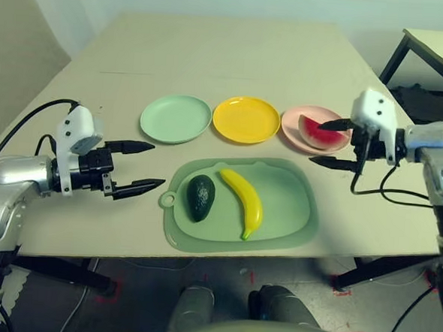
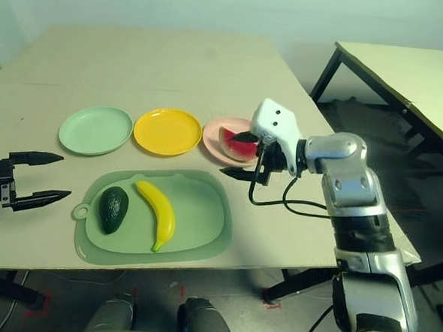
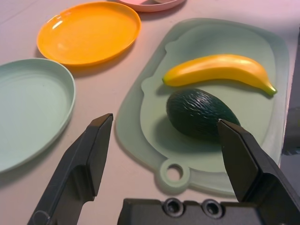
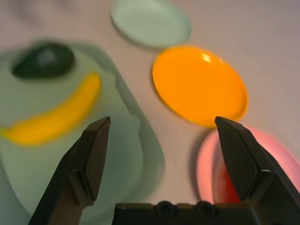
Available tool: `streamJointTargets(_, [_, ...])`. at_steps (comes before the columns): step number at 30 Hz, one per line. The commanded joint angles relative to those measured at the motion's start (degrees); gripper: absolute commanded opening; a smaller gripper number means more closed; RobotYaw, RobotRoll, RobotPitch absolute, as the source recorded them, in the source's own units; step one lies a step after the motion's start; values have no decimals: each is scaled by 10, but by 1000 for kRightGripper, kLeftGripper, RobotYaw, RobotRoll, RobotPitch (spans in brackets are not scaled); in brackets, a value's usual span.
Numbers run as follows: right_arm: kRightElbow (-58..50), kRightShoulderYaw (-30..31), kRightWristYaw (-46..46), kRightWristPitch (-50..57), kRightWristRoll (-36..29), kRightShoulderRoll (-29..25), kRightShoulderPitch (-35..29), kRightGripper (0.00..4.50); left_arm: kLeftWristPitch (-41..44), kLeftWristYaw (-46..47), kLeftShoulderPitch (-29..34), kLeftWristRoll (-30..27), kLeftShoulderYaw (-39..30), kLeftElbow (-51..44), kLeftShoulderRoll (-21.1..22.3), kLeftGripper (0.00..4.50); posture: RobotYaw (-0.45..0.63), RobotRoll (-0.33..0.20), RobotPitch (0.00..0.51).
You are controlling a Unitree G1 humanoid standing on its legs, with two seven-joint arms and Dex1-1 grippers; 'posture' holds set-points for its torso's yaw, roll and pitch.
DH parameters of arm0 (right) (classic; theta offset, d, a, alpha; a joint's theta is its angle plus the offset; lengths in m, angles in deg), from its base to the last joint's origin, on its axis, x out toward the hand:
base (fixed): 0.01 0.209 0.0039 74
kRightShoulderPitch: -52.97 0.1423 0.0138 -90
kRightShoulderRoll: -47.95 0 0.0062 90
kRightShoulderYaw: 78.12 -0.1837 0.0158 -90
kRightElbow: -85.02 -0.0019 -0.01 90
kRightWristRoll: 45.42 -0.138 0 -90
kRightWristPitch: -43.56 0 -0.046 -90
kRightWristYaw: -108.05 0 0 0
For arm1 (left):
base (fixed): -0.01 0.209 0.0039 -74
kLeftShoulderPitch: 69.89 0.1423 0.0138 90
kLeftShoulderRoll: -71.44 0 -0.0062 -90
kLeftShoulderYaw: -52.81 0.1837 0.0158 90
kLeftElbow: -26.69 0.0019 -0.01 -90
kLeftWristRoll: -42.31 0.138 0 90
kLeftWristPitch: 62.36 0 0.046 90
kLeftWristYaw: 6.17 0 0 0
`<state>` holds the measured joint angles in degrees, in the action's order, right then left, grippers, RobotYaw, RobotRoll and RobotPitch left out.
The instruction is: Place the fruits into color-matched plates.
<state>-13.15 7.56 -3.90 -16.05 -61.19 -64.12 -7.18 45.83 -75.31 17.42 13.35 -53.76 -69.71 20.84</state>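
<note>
Three plates: set in a row across the middle of the left eye view, well apart from the near table edge.
Mint green plate (image 1: pixel 175 118): leftmost of the row, bare.
Yellow plate (image 1: pixel 246 118): centre of the row, bare, just beside the mint one.
Pink plate (image 1: pixel 295 127): right end of the row, holding the watermelon wedge (image 1: pixel 318 132), which lies inside it with its red face up.
Green mat (image 1: pixel 290 208): lower centre of the left eye view, just below the plates, its ring tab at the middle of its left edge.
Avocado (image 1: pixel 200 197): on the left half of the mat, dark and upright along its length, near the ring tab.
Banana (image 1: pixel 243 202): on the mat just right of the avocado, slanting from upper left to lower right, apart from the avocado.
Left gripper (image 1: pixel 140 165): at the left of the left eye view, fingers spread wide and released, holding nothing, pointing toward the mat's left edge and apart from it.
Right gripper (image 1: pixel 334 144): at the right of the left eye view, fingers parted and released, one finger over the pink plate near the wedge, the other below the plate's rim; whether it touches the wedge cannot be told.
Table (image 1: pixel 213 53): pale beige, bare beyond the plates.
</note>
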Motion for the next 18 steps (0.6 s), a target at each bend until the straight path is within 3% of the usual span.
streamJointTargets(1, [-65, -34, -37, 48, -67, 16, -32, 4479, 2, 2, 11, 3, -4, -12, 3, 4500, 86, 0, 64])
streamJointTargets(5, [-177, -66, -88, 92, -153, 52, -130, 4479, 3, 6, 17, 0, -2, -20, -1, 4500, 86, 0, 64])
streamJointTargets(11, [-173, -72, -59, -43, -152, 67, -285, 4479, 5, 5, 9, -2, 8, -21, -3, 4500, 80, 0, 64])
streamJointTargets(16, [-159, -38, -69, -90, -103, 23, -286, 4479, 4, -1, 5, -1, 6, -15, 2, 4500, 80, 0, 65])
streamJointTargets(18, [-178, -9, -82, -56, -80, -14, -253, 4479, 2, -5, 8, 0, 3, -12, 5, 4500, 74, 0, 65])
